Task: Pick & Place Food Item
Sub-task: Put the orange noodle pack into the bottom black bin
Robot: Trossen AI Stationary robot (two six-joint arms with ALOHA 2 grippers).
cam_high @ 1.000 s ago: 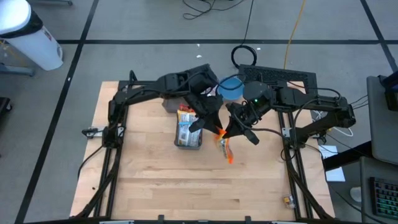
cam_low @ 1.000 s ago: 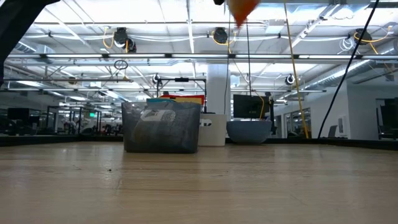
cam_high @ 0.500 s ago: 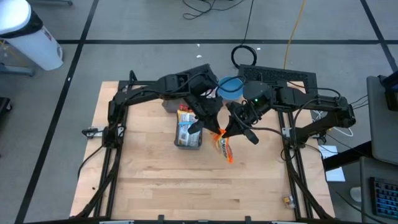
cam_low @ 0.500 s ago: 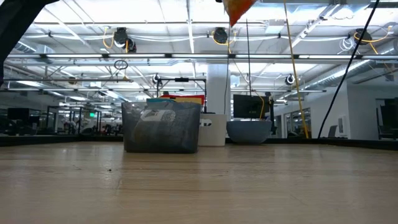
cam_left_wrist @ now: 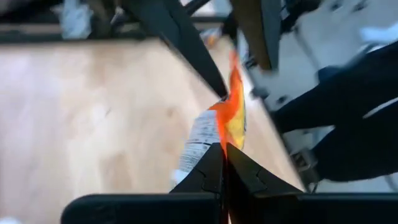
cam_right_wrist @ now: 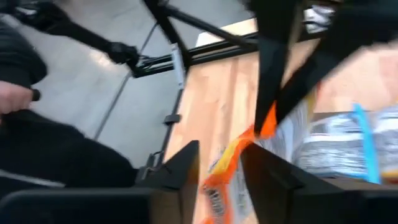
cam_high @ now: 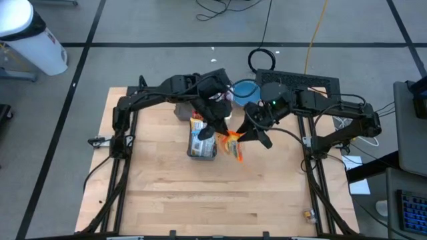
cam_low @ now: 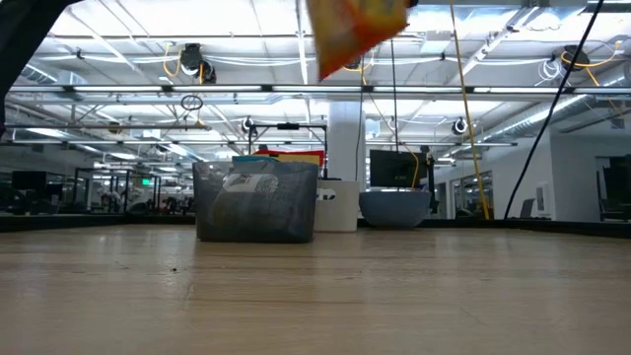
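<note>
Above the counter's middle, in the high view, both arms meet over an orange snack bag (cam_high: 232, 143) that hangs in the air just at the three o'clock side of a grey mesh bin (cam_high: 202, 143). The left tool (cam_high: 218, 131) sits at the bag's upper edge, the right tool (cam_high: 248, 135) just beside it at three o'clock. A blue bowl (cam_high: 247, 93) stands near the counter's twelve o'clock edge, well apart from the bag. Holding the bag this high lets it clear the bin's rim, which I judge is where it is meant to go.

From counter height, the low view shows the bag (cam_low: 357, 30) tilted at the picture's top, far above the wooden counter (cam_low: 315, 296). The bin (cam_low: 256, 200), already packed with other packets, stands beneath and toward nine o'clock; the bowl (cam_low: 395, 208) is behind it.

Looking along the left wrist, the left tool (cam_left_wrist: 224, 163) has its fingers pressed together on the bag's (cam_left_wrist: 227, 118) crimped orange edge, so the bag dangles from that thin seam, the easiest part to pinch.

Through the right wrist camera, the right tool (cam_right_wrist: 219, 167) stands parted with the bag's (cam_right_wrist: 231, 163) lower edge passing between its fingers, not clamped. That reads as a handover, with the left arm carrying the load.
</note>
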